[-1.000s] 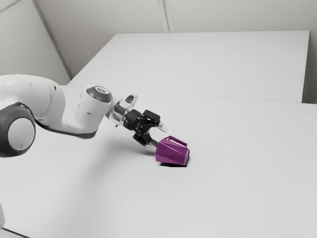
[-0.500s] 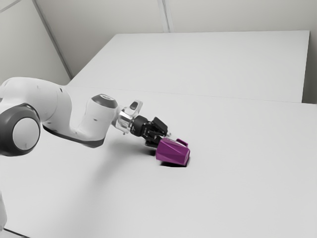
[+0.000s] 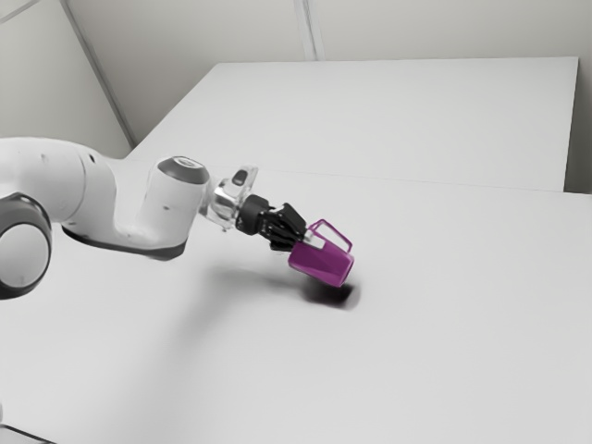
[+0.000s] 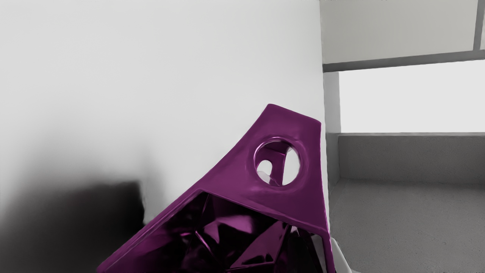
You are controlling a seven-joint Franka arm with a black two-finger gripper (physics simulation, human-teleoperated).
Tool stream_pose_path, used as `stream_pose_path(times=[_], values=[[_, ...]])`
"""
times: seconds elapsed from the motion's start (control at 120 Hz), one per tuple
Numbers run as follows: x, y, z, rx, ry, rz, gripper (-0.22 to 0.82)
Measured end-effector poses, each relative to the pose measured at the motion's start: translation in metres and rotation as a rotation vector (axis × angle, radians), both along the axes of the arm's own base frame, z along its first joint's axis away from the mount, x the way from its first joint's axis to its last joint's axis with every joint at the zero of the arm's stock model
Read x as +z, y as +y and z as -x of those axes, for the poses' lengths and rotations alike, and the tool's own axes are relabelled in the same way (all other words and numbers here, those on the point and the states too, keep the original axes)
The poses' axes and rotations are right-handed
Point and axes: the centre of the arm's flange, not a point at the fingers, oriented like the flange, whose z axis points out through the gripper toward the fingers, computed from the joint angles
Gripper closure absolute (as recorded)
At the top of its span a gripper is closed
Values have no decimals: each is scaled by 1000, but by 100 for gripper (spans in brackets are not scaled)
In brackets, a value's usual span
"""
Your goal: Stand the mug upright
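Pinching the wall of a purple mug (image 3: 321, 262), a black two-finger gripper (image 3: 310, 240) held the piece aloft over a white tabletop (image 3: 444, 361) in this exterior view. The mug hung tilted, neither upright nor flat on its side, with its mouth toward the gripper and its base angled down toward the exterior view's right. Its angular handle (image 3: 339, 232) stood out along the upper side, and a pale fingertip (image 3: 314, 239) lay close by it, at the mouth end. Below, a dark shadow (image 3: 335, 296) fell on the table, apart from the mug's underside. The white jointed arm (image 3: 166, 217) reached in from the exterior view's left, bending down at the wrist toward the mug, as pale walls (image 3: 444, 28) rose behind the table.

Seen from the wrist, the mug's mouth faced the camera, showing a faceted interior of glossy purple and near-black reflections. A broad purple section pierced by a round hole (image 4: 278, 161) extended from the rim. A pale fingertip (image 4: 340, 256) was partly visible just outside the mug's wall; the one on the inner side was hard to make out among the reflections.
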Motion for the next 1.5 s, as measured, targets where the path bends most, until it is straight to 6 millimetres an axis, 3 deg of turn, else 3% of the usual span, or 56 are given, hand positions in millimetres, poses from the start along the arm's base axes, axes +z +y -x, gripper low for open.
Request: stream_pose_path(times=[0.108, 0.242, 0.425, 0.6, 0.8, 0.9, 1.2, 1.258, 1.4, 1.5], values=[[38, 9, 6, -59, -59, -116, 76], [72, 27, 12, -163, -100, -358, 77], [101, 51, 8, -272, -120, -723, 78], [110, 70, 5, -279, -119, -939, 78], [98, 80, 3, -244, -113, -1056, 79], [76, 81, 1, -229, -88, -1074, 79], [32, 81, 27, -119, -75, -1093, 77], [29, 81, 26, -98, -75, -1091, 72], [27, 81, 24, -59, -77, -1087, 41], [36, 80, 23, -34, -90, -1087, 25]])
